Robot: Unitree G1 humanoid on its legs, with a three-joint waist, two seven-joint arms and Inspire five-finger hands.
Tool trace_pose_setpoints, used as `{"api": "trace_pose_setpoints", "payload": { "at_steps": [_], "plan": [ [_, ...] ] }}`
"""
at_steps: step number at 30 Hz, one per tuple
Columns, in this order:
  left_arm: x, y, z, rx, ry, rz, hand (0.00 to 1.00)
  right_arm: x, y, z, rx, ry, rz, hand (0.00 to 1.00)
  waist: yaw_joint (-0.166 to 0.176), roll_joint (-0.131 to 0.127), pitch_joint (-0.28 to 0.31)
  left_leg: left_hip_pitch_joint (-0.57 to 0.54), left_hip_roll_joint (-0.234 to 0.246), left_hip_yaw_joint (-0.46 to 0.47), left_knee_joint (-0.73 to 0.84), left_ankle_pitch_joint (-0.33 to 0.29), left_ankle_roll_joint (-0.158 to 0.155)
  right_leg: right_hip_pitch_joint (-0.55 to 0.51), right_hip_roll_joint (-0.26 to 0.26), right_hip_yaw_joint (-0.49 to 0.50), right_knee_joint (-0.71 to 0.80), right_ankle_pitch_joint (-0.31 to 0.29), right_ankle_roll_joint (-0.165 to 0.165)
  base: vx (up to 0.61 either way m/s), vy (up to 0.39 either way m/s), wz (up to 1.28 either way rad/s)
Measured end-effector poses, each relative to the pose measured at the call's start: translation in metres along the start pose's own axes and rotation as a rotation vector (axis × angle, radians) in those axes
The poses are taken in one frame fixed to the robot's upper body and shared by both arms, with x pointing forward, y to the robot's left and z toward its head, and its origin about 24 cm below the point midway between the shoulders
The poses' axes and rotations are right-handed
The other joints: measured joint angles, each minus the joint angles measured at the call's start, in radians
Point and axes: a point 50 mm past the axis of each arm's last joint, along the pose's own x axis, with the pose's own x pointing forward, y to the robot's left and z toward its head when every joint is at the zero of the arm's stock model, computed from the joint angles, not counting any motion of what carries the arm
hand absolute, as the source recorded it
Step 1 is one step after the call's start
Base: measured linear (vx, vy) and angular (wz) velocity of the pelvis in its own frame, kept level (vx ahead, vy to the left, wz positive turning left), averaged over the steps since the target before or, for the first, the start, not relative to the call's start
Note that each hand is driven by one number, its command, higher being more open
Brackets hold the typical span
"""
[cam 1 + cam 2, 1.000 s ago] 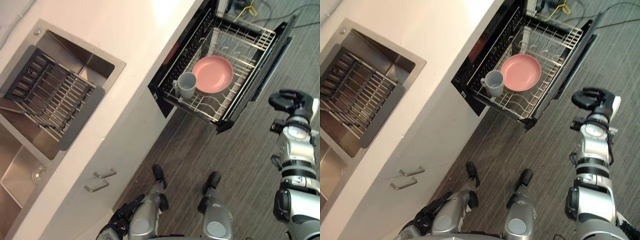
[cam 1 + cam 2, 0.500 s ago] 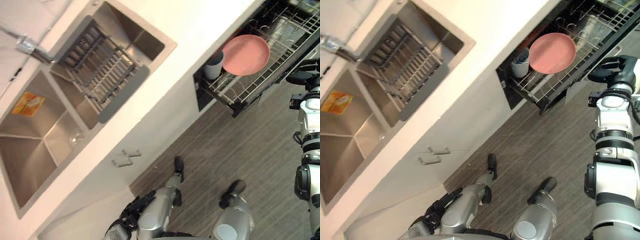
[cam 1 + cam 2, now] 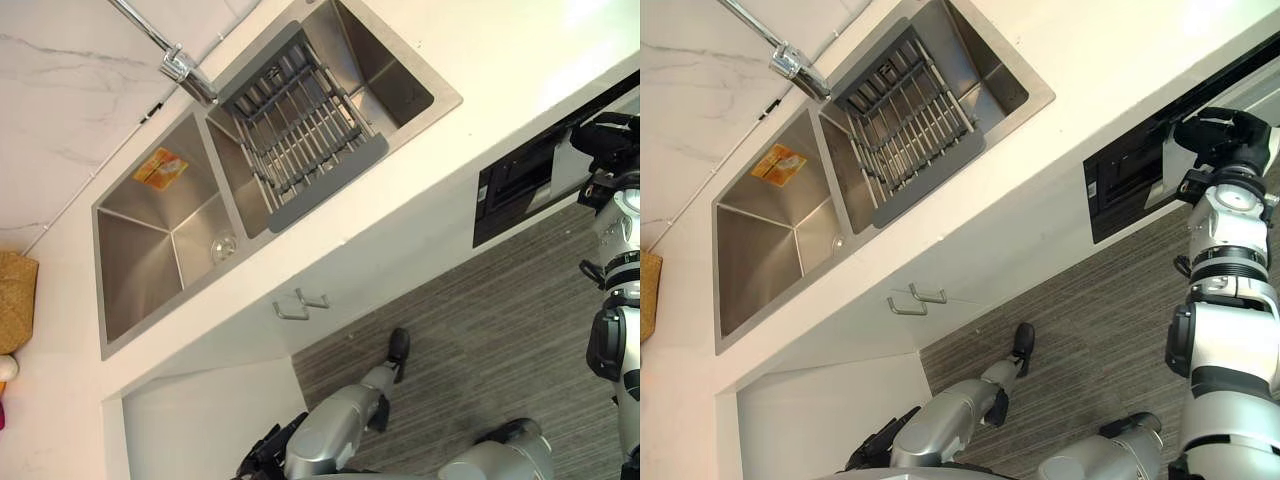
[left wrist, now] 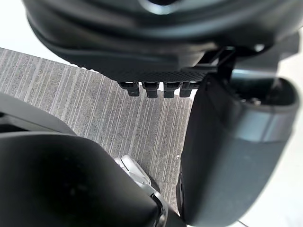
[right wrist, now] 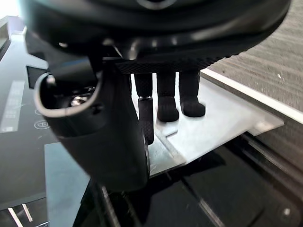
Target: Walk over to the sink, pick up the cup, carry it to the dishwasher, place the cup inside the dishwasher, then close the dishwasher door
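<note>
Dishwasher point(image 3: 1125, 185) against right hand point(image 3: 1220, 135), near sink point(image 3: 755, 255)

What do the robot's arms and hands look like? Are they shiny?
Yes! Both arms are shiny silver-grey, made of rounded chunks joined by black rings. The right arm ends in a black right hand with thick, finely textured fingers. The left arm ends in a dark left hand too.

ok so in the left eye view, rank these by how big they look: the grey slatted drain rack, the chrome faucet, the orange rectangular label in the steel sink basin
1. grey slatted drain rack, clearly largest
2. chrome faucet, long but thin, cut off at the view's edge
3. orange rectangular label, smallest
</note>
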Motion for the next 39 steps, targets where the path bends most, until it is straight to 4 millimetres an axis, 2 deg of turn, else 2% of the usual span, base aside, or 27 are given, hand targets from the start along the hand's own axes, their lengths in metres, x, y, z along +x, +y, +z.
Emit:
{"api": "trace_pose_setpoints", "payload": {
  "at_steps": [5, 8, 9, 10, 11, 12, 13, 14, 15, 16, 19, 22, 25, 26, 27, 28, 29, 30, 31, 32, 33, 34, 35, 36, 37, 38, 39],
  "plan": [
    [0.000, 0.001, 0.002, 0.017, -0.018, -0.008, 1.00, -0.006, -0.004, -0.018, 0.020, -0.027, 0.017, 1.00, -0.003, -0.015, 0.012, 0.007, 0.023, -0.010, 0.000, -0.001, -0.003, 0.026, 0.036, -0.019, -0.026, 0.004, -0.002, 0.00, -0.107, 0.04],
    [-0.001, 0.004, 0.006, -0.014, -0.046, 0.001, 1.00, -0.022, -0.011, -0.058, 0.070, -0.021, 0.110, 1.00, -0.001, -0.055, 0.035, 0.024, 0.053, -0.011, 0.000, -0.010, -0.014, 0.059, 0.086, -0.030, -0.075, 0.016, -0.007, 0.04, -0.113, -0.06],
    [-0.001, 0.007, 0.008, -0.019, -0.057, 0.009, 1.00, -0.030, -0.012, -0.077, 0.079, 0.005, 0.132, 1.00, 0.000, -0.074, 0.034, 0.024, 0.061, -0.011, -0.001, -0.013, -0.018, 0.061, 0.099, -0.031, -0.088, 0.019, -0.009, 0.05, -0.119, -0.05],
    [-0.002, 0.011, 0.011, -0.023, -0.070, 0.021, 1.00, -0.045, -0.014, -0.111, 0.085, 0.071, 0.153, 1.00, 0.002, -0.101, 0.030, 0.028, 0.070, -0.011, -0.001, -0.016, -0.023, 0.072, 0.116, -0.037, -0.105, 0.024, -0.010, 0.07, -0.141, -0.02],
    [-0.004, 0.017, 0.015, -0.023, -0.083, 0.044, 1.00, -0.072, -0.015, -0.157, 0.095, 0.182, 0.154, 1.00, 0.001, -0.137, 0.021, 0.031, 0.078, -0.009, -0.001, -0.020, -0.028, 0.088, 0.135, -0.045, -0.137, 0.031, -0.011, 0.09, -0.128, 0.02],
    [-0.005, 0.019, 0.016, -0.026, -0.087, 0.054, 1.00, -0.084, -0.018, -0.175, 0.106, 0.231, 0.143, 1.00, 0.000, -0.149, 0.019, 0.035, 0.082, -0.008, -0.001, -0.024, -0.033, 0.096, 0.145, -0.048, -0.150, 0.036, -0.011, 0.08, -0.098, 0.01],
    [-0.006, 0.023, 0.017, -0.036, -0.097, 0.071, 1.00, -0.104, -0.022, -0.202, 0.122, 0.318, 0.123, 1.00, 0.000, -0.177, 0.017, 0.039, 0.086, -0.003, -0.001, -0.027, -0.036, 0.107, 0.157, -0.049, -0.169, 0.045, -0.010, 0.08, -0.070, -0.04],
    [-0.007, 0.027, 0.018, -0.047, -0.108, 0.098, 1.00, -0.134, -0.030, -0.236, 0.153, 0.440, 0.074, 1.00, 0.000, -0.197, 0.007, 0.046, 0.092, 0.004, -0.001, -0.033, -0.043, 0.121, 0.173, -0.046, -0.198, 0.060, -0.015, 0.06, -0.041, -0.06],
    [-0.007, 0.029, 0.018, -0.053, -0.113, 0.110, 1.00, -0.150, -0.035, -0.251, 0.168, 0.499, 0.043, 1.00, -0.001, -0.209, 0.004, 0.049, 0.094, 0.006, -0.002, -0.036, -0.045, 0.125, 0.182, -0.041, -0.213, 0.067, -0.019, 0.07, -0.028, -0.11],
    [-0.009, 0.033, 0.019, -0.060, -0.125, 0.133, 1.00, -0.182, -0.045, -0.278, 0.195, 0.604, -0.020, 1.00, 0.000, -0.232, -0.007, 0.052, 0.099, 0.014, -0.005, -0.048, -0.051, 0.128, 0.197, -0.023, -0.241, 0.082, -0.023, 0.05, -0.007, -0.19],
    [-0.012, 0.042, 0.019, -0.092, -0.137, 0.195, 1.00, -0.255, -0.061, -0.317, 0.203, 0.798, -0.124, 1.00, -0.002, -0.284, -0.031, 0.079, 0.116, 0.064, -0.006, -0.068, -0.033, 0.134, 0.232, 0.039, -0.313, 0.118, -0.022, 0.01, -0.001, -0.48],
    [-0.014, 0.048, 0.023, -0.082, -0.143, 0.235, 1.00, -0.300, -0.071, -0.333, 0.143, 0.927, -0.165, 1.00, -0.017, -0.322, -0.054, 0.110, 0.138, 0.112, -0.007, -0.083, -0.024, 0.148, 0.265, 0.086, -0.374, 0.141, -0.033, -0.07, -0.026, -0.54],
    [-0.012, 0.048, 0.030, -0.081, -0.142, 0.260, 1.00, -0.321, -0.072, -0.340, 0.138, 1.013, -0.189, 1.00, -0.023, -0.352, -0.078, 0.118, 0.151, 0.131, -0.007, -0.082, -0.024, 0.148, 0.290, 0.098, -0.402, 0.138, -0.037, -0.10, -0.047, -0.24],
    [-0.012, 0.048, 0.032, -0.080, -0.142, 0.266, 1.00, -0.324, -0.071, -0.341, 0.139, 1.026, -0.190, 1.00, -0.024, -0.361, -0.083, 0.119, 0.152, 0.132, -0.007, -0.082, -0.024, 0.147, 0.289, 0.099, -0.402, 0.135, -0.041, -0.10, -0.057, -0.02],
    [-0.012, 0.049, 0.034, -0.083, -0.141, 0.282, 1.00, -0.331, -0.069, -0.343, 0.139, 1.050, -0.184, 1.00, -0.024, -0.386, -0.093, 0.123, 0.148, 0.147, -0.002, -0.079, -0.016, 0.146, 0.279, 0.100, -0.401, 0.133, -0.042, -0.02, -0.004, 0.05],
    [-0.013, 0.052, 0.037, -0.055, -0.134, 0.304, 1.00, -0.337, -0.067, -0.344, 0.131, 1.066, -0.171, 1.00, -0.024, -0.412, -0.104, 0.123, 0.126, 0.174, 0.027, -0.092, 0.001, 0.153, 0.254, 0.100, -0.391, 0.136, -0.047, 0.01, 0.027, 0.11],
    [-0.014, 0.054, 0.040, -0.027, -0.134, 0.313, 1.00, -0.340, -0.067, -0.345, 0.120, 1.074, -0.160, 1.00, -0.024, -0.427, -0.112, 0.114, 0.106, 0.178, 0.066, -0.114, 0.004, 0.157, 0.236, 0.091, -0.381, 0.131, -0.056, 0.09, 0.074, 0.25],
    [-0.015, 0.055, 0.044, 0.033, -0.134, 0.323, 1.00, -0.347, -0.072, -0.345, 0.097, 1.091, -0.150, 1.00, -0.027, -0.436, -0.119, 0.112, 0.075, 0.198, 0.137, -0.186, 0.025, 0.177, 0.207, 0.095, -0.301, 0.117, -0.152, 0.11, 0.140, 0.37],
    [-0.015, 0.056, 0.041, 0.064, -0.120, 0.337, 1.00, -0.344, -0.071, -0.345, 0.094, 1.092, -0.140, 1.00, -0.037, -0.428, -0.122, 0.145, 0.072, 0.187, 0.151, -0.217, 0.059, 0.118, 0.165, 0.226, -0.118, 0.159, -0.304, 0.12, 0.169, 0.47],
    [-0.015, 0.057, 0.040, 0.082, -0.114, 0.342, 1.00, -0.346, -0.070, -0.345, 0.093, 1.095, -0.132, 1.00, -0.047, -0.425, -0.129, 0.168, 0.072, 0.167, 0.144, -0.221, 0.065, 0.090, 0.167, 0.320, -0.049, 0.213, -0.362, 0.13, 0.210, 0.80],
    [-0.015, 0.056, 0.040, 0.115, -0.104, 0.340, 1.00, -0.351, -0.068, -0.346, 0.096, 1.100, -0.108, 1.00, -0.064, -0.406, -0.153, 0.189, 0.076, 0.124, 0.133, -0.226, 0.073, 0.039, 0.189, 0.458, 0.041, 0.295, -0.338, 0.13, 0.145, 0.85],
    [-0.014, 0.054, 0.044, 0.133, -0.109, 0.335, 1.00, -0.352, -0.065, -0.346, 0.103, 1.099, -0.095, 1.00, -0.067, -0.410, -0.158, 0.194, 0.082, 0.101, 0.134, -0.229, 0.078, 0.019, 0.220, 0.513, 0.064, 0.255, -0.271, 0.17, 0.119, 1.04],
    [-0.011, 0.050, 0.051, 0.131, -0.128, 0.328, 1.00, -0.351, -0.057, -0.344, 0.136, 1.076, -0.065, 1.00, -0.065, -0.424, -0.165, 0.202, 0.087, 0.056, 0.115, -0.224, 0.089, -0.028, 0.321, 0.613, 0.076, 0.137, -0.165, 0.16, 0.070, 0.76],
    [-0.011, 0.050, 0.053, 0.132, -0.131, 0.334, 1.00, -0.350, -0.051, -0.343, 0.159, 1.054, -0.047, 1.00, -0.064, -0.430, -0.169, 0.216, 0.080, 0.036, 0.096, -0.217, 0.094, -0.041, 0.378, 0.661, 0.046, 0.091, -0.152, 0.15, 0.063, 0.70],
    [-0.011, 0.051, 0.052, 0.126, -0.128, 0.339, 1.00, -0.350, -0.048, -0.342, 0.169, 1.042, -0.039, 1.00, -0.065, -0.432, -0.170, 0.228, 0.073, 0.023, 0.085, -0.214, 0.096, -0.042, 0.412, 0.680, 0.016, 0.067, -0.146, 0.17, 0.052, 0.64],
    [-0.011, 0.051, 0.051, 0.109, -0.128, 0.346, 1.00, -0.351, -0.043, -0.341, 0.186, 1.031, -0.017, 1.00, -0.067, -0.434, -0.174, 0.254, 0.053, -0.008, 0.066, -0.211, 0.100, -0.042, 0.473, 0.722, -0.064, 0.040, -0.139, 0.15, 0.020, 0.70],
    [-0.011, 0.050, 0.051, 0.103, -0.130, 0.351, 1.00, -0.352, -0.039, -0.342, 0.189, 1.035, 0.012, 1.00, -0.068, -0.434, -0.178, 0.272, 0.036, -0.029, 0.052, -0.212, 0.101, -0.046, 0.506, 0.755, -0.122, 0.037, -0.139, 0.23, -0.023, 0.87]
  ]
}}
